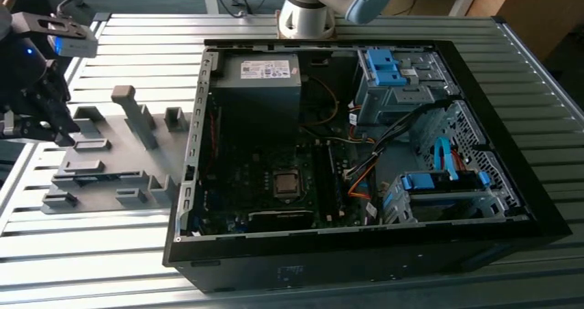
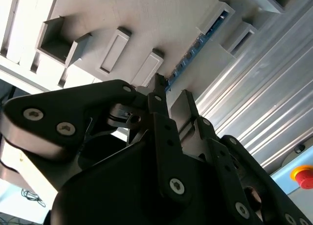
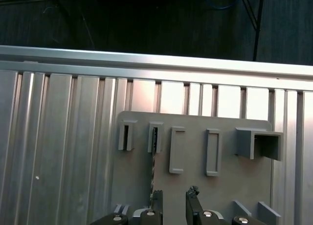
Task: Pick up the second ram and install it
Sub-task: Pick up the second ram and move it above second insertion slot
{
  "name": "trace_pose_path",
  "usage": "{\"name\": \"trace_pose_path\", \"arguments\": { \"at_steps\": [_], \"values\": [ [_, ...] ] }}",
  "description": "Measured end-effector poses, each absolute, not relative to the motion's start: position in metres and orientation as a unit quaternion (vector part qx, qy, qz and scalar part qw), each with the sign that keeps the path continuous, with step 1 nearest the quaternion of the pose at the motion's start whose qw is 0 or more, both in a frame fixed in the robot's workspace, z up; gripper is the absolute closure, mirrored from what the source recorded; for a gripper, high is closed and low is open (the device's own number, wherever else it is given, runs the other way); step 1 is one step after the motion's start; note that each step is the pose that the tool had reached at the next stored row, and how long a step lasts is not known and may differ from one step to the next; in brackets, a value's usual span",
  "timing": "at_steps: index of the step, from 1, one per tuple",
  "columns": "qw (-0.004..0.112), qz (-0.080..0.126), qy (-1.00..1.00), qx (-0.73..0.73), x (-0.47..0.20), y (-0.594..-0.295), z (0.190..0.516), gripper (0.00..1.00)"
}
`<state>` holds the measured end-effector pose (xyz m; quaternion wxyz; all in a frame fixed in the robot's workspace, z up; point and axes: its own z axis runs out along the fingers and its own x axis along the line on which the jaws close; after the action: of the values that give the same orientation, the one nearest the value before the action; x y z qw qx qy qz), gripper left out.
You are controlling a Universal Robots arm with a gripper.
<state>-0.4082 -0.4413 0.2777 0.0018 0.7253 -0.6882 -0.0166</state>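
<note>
Well, we find the gripper (image 3: 174, 194) hanging over the grey holder plate (image 3: 244, 186), its jaws spread apart with nothing between them. The second ram (image 2: 195, 45) stands on edge on that plate, with one end tucked into a grey block (image 3: 150, 137). The other end reaches just beside one fingertip (image 2: 157, 90); whether they touch we cannot tell. In the exterior view, the plate lies on the slatted metal table (image 1: 91, 254) at the exterior view's left, just beside the open computer case (image 1: 365, 261). There the gripper hovers over the plate's left side, well apart from the case.
</note>
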Motion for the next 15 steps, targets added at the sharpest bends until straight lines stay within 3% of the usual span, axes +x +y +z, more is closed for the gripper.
{"name": "trace_pose_path", "arguments": {
  "at_steps": [15],
  "values": [
    [0.001,-0.016,-0.701,0.713,-0.408,-0.45,0.261,0.67]
  ]
}}
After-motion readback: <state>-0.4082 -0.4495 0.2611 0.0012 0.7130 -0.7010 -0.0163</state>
